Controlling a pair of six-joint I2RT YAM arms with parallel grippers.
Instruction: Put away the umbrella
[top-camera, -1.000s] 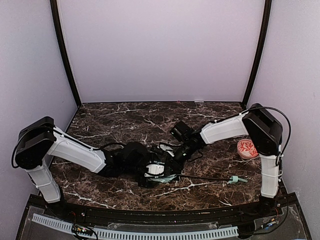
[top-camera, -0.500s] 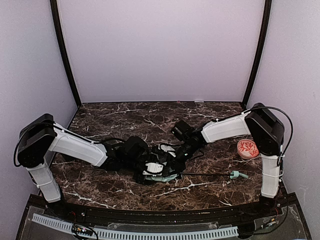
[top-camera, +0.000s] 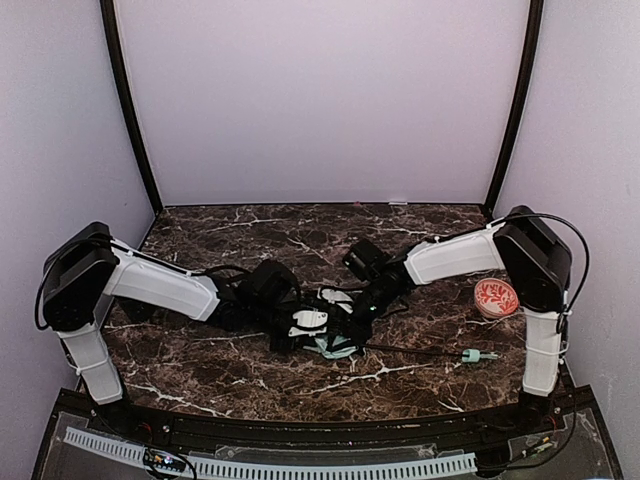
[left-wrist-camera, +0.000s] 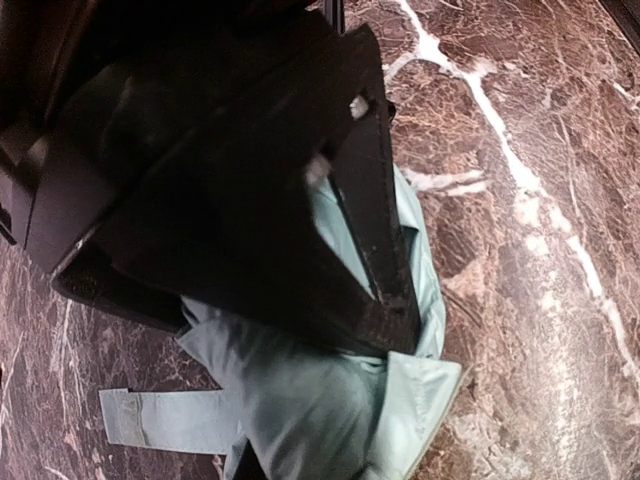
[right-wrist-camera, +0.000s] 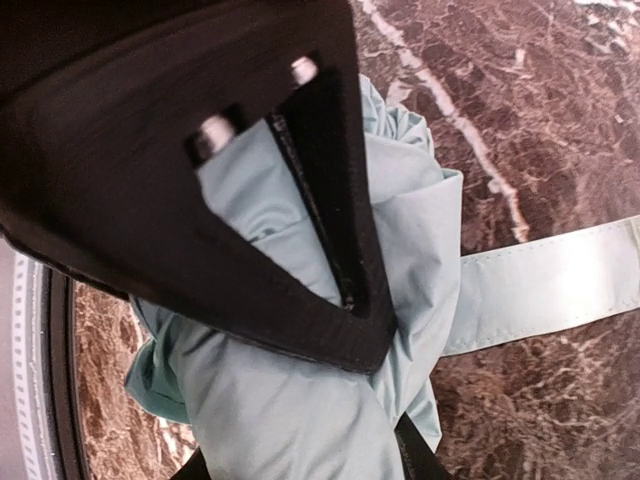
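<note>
Dark marble table (top-camera: 250, 235), lilac walls behind. Umbrella (top-camera: 338, 346) lies collapsed at mid-table, its cloth bunched directly beneath both tools, and its thin shaft runs out past the right gripper (top-camera: 352, 318) to the small handle (top-camera: 478, 355). Right gripper clamps a fold of mint cloth. Left gripper (top-camera: 303, 328), wide a second ago, has now pinched down onto the cloth just beside it. Finding: both arms hold the canopy, so gathering it and wrapping the strap (right-wrist-camera: 550, 280) can likely proceed; umbrella not yet stowed
</note>
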